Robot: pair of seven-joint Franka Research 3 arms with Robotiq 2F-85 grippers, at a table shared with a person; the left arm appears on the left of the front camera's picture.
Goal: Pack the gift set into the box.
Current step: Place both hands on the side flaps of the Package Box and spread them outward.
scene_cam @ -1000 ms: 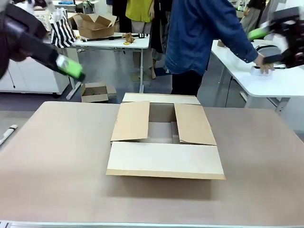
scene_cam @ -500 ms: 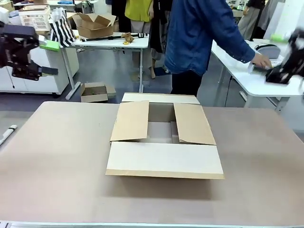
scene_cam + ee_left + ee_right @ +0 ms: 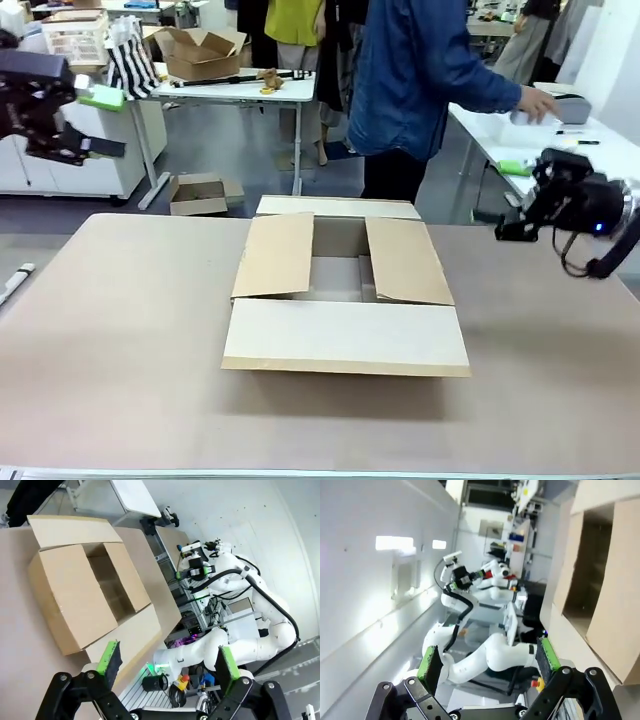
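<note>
Jaws on both arms are spread wide and grip nothing. In the left wrist view the left jaws show their green left pads (image 3: 110,657) far apart, touching nothing, with the box (image 3: 75,595) beyond them. In the right wrist view the right jaws are just as wide, their right pads (image 3: 431,662) bare, and only part of the box (image 3: 615,595) shows, cut off at the picture's edge. From the front, the left arm (image 3: 35,100) hangs high beyond the far left corner of the surface (image 3: 120,330), and the right arm (image 3: 580,200) hovers over its far right edge; at that angle I cannot tell how the jaws stand. The box (image 3: 345,338) sits mid-surface, its near and far flaps folded outward and its two side flaps tilted inward. A patch of its floor shows between them and the rest is hidden. At the far edge a person (image 3: 420,80) reaches a hand (image 3: 537,102) toward a white side table (image 3: 590,165); what the hand touches is hard to make out.
</note>
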